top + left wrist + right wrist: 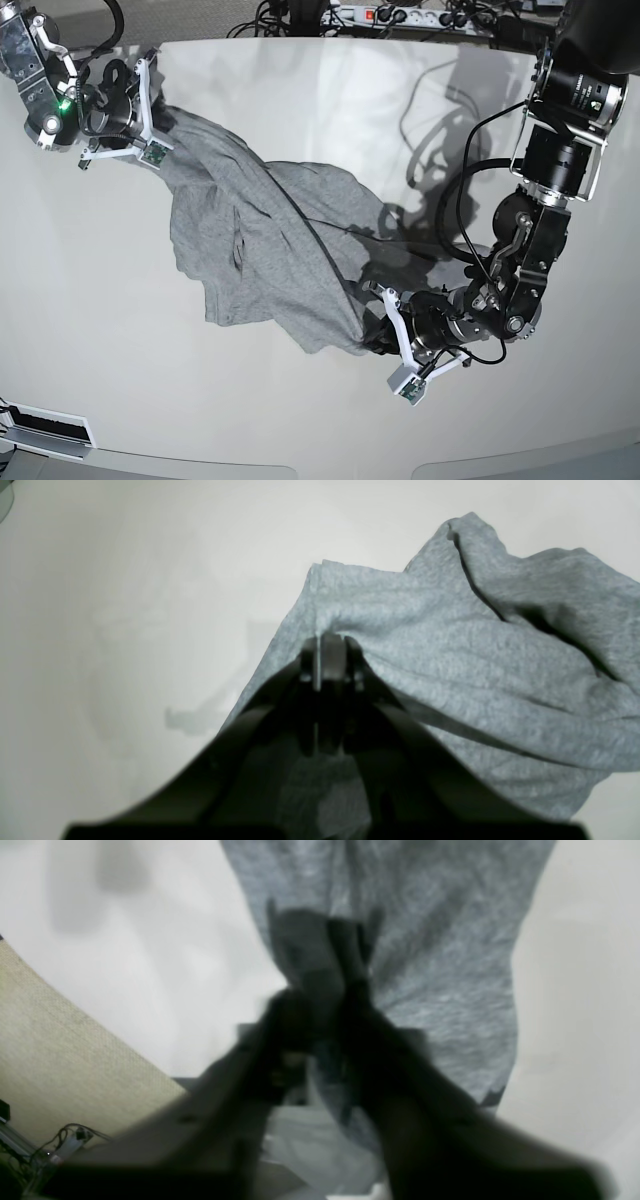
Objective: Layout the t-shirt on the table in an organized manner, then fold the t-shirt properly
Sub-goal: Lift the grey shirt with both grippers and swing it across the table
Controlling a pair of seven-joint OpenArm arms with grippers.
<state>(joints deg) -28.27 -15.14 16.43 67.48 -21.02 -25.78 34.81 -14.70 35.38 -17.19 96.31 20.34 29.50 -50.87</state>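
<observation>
The heather-grey t-shirt point(250, 240) lies crumpled on the off-white table point(100, 350), stretched diagonally between my two grippers. My left gripper point(378, 335) is at the shirt's near right end. In the left wrist view its jaws point(325, 650) are shut on an edge of the t-shirt point(475, 645), which bunches to the right. My right gripper point(158, 135) is at the far left corner of the cloth. The right wrist view is blurred, but its fingers point(325, 955) stand close together with a fold of the t-shirt point(440, 940) pinched between them. No lettering shows.
A power strip with cables point(400, 15) lies behind the table's far edge. In the right wrist view, beige floor point(50, 1050) and loose cables point(65, 1135) show beyond the table's curved edge. A white fitting point(45, 430) sits at the near left corner.
</observation>
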